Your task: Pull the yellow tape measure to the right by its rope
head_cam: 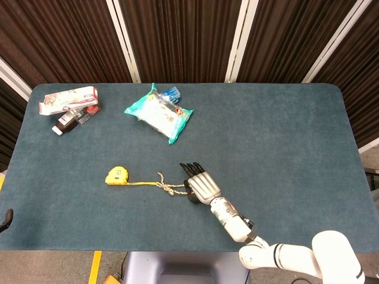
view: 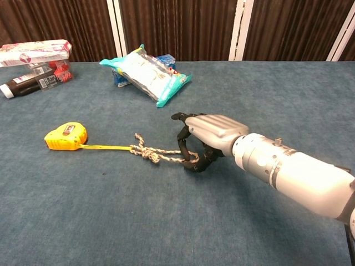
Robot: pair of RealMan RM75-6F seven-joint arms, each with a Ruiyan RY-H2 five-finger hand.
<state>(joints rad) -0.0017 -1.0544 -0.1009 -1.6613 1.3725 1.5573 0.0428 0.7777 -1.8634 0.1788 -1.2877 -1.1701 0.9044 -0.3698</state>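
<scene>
The yellow tape measure [head_cam: 116, 176] [view: 66, 136] lies on the blue table left of centre. A thin yellow tape runs right from it to a knotted, braided rope [head_cam: 166, 187] [view: 154, 155]. My right hand [head_cam: 201, 184] [view: 209, 134] sits at the rope's right end, palm down. Its dark fingers curl in around the rope's end loop and pinch it against the thumb, just above the table top. The rope lies slack on the cloth. My left hand just shows at the left edge of the head view.
A teal wipes pack [head_cam: 159, 114] [view: 147, 73] lies at the back centre-left. A white box [head_cam: 68, 99] [view: 33, 52] and a dark bottle [head_cam: 68, 122] [view: 19, 87] sit in the far left corner.
</scene>
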